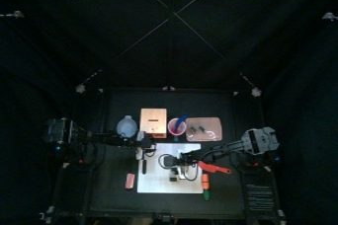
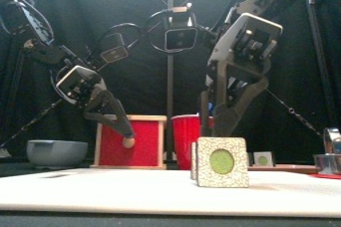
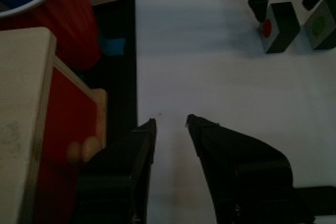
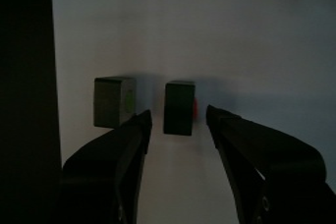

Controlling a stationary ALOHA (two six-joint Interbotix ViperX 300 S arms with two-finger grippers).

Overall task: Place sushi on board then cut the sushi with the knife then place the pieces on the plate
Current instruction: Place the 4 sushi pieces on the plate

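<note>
A green-centred and a red-centred sushi piece (image 2: 220, 161) stand apart on the board (image 2: 134, 193). The right gripper (image 4: 175, 118) hangs above them, jaws open and empty. The left gripper (image 3: 171, 122) has its jaws slightly parted, empty.

Blk booth: back curtain (image 1: 93, 32) fills upper half, side curtains (image 1: 24, 120) L & R. Small blk table (image 1: 227, 103) in lower half, front edge at btm. Light dim.

Left arm (image 2: 74, 77) slanting down at frame's left, left gripper (image 2: 123, 134) low, jaws slightly parted; right arm (image 2: 246, 37) steep at centre-right, right gripper (image 2: 221, 123) pointing down, jaws apart
</note>
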